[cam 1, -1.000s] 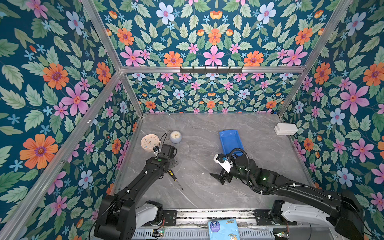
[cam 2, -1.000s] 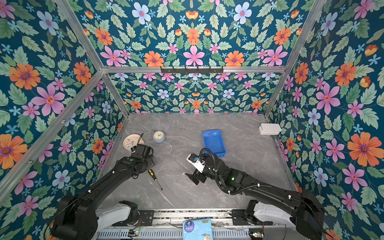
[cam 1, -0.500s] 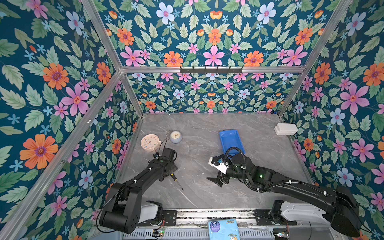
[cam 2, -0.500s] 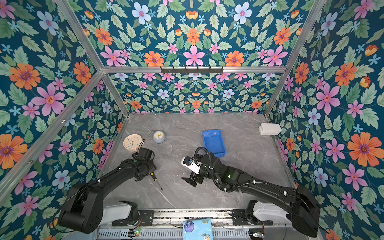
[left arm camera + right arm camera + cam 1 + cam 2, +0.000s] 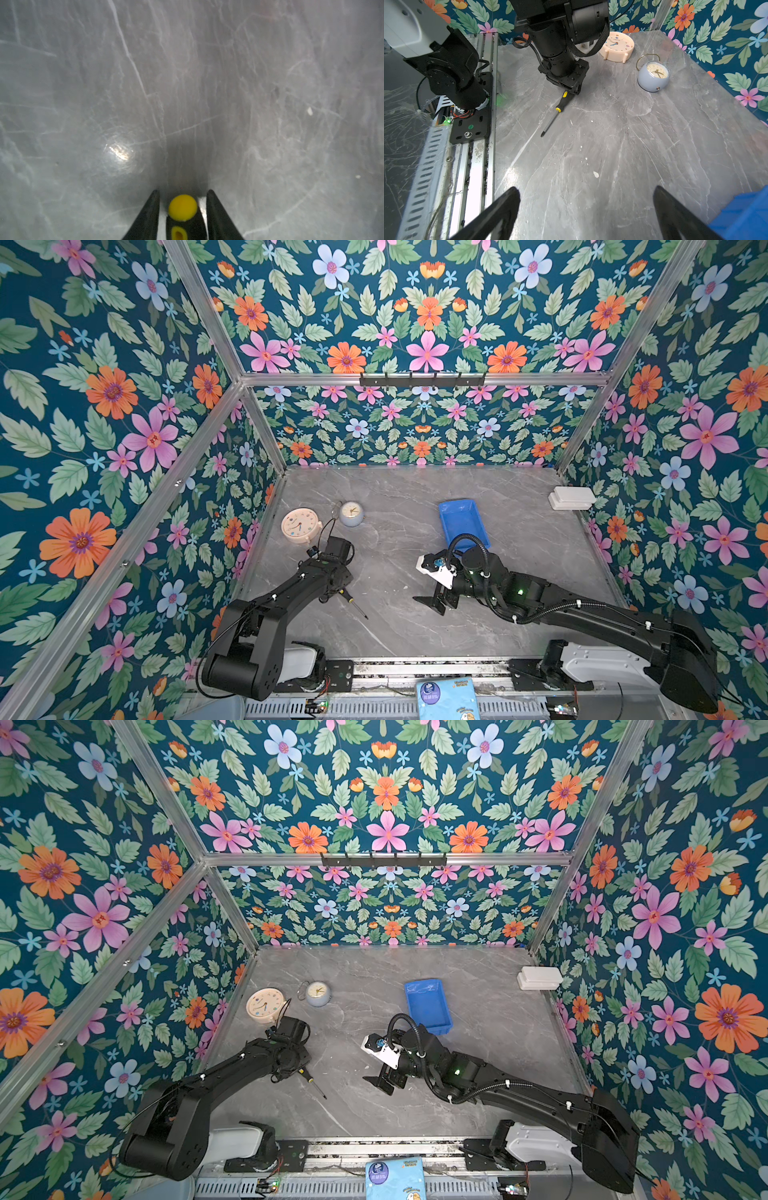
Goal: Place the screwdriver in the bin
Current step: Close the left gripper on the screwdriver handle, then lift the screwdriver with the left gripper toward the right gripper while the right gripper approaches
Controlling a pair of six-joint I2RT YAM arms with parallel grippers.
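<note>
Twin high overhead views of one marble tabletop (image 5: 415,497); wrist cameras close above it.

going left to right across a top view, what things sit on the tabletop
cream clock → blue-grey clock → screwdriver → bin → white boxes
</note>
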